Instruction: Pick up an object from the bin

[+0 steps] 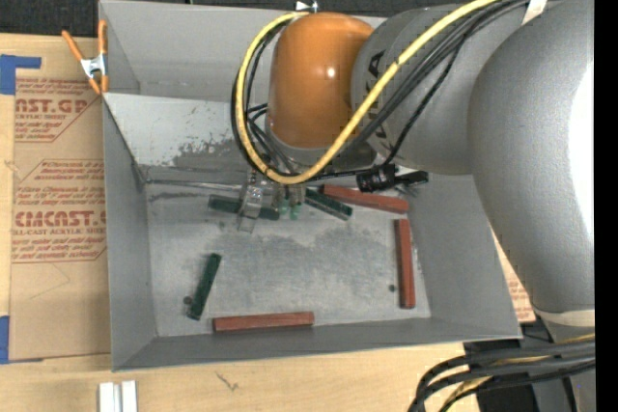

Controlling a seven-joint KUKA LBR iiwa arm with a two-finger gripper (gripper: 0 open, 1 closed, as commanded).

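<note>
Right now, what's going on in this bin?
A robot arm reaches into the grey bin from the right. Its end effector is down at the floor near the back, right by a short dark green stick. A red-brown bar lies just to its right. Another green stick, a front red-brown bar and a right-side red-brown bar lie scattered. Whether anything is gripped, I can't tell.

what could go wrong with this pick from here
1. The claw sits by a green stick at the foot of the bin back slope. It may scrape metal or catch only the stick's end, which could slip out.
2. A red stick lies close and might get nudged or dragged along.
</note>
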